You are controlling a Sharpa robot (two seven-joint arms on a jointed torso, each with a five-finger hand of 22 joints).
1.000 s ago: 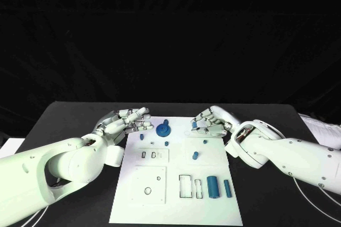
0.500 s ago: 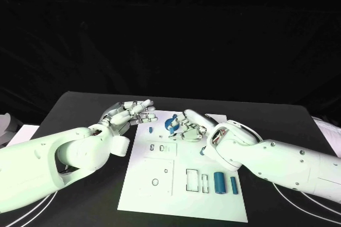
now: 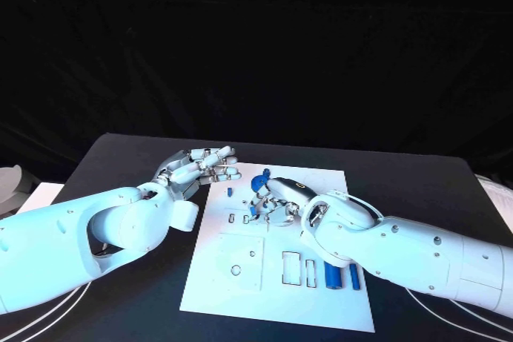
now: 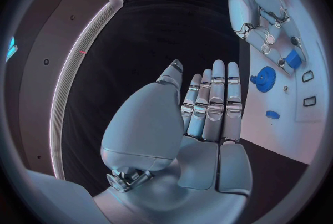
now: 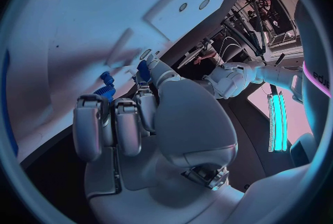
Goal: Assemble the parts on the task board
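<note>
The white task board [image 3: 280, 301] lies in the middle of the black table. My right hand [image 3: 278, 201] hovers low over its far left part, fingers curled in, pinching a small blue part [image 5: 144, 70] at its fingertips; the same part [image 4: 293, 58] shows from the left wrist, just above the board. A blue gear [image 3: 260, 182] stands just beyond the hand. My left hand [image 3: 203, 168] is open at the board's far left corner, its fingers [image 4: 215, 105] straight and holding nothing. A small blue peg [image 3: 229, 190] sits between the two hands.
Two blue cylinders [image 3: 334, 277] lie side by side on the board's near right part, next to two narrow empty slots [image 3: 292, 268]. A raised square plate [image 3: 237, 262] with a hole takes up the near left. Black table [image 3: 428, 186] surrounds the board.
The camera has shifted. My right hand has crossed from the board's far right corner, past the gear, down towards the small slots on the left. The left hand stays by the far left corner.
</note>
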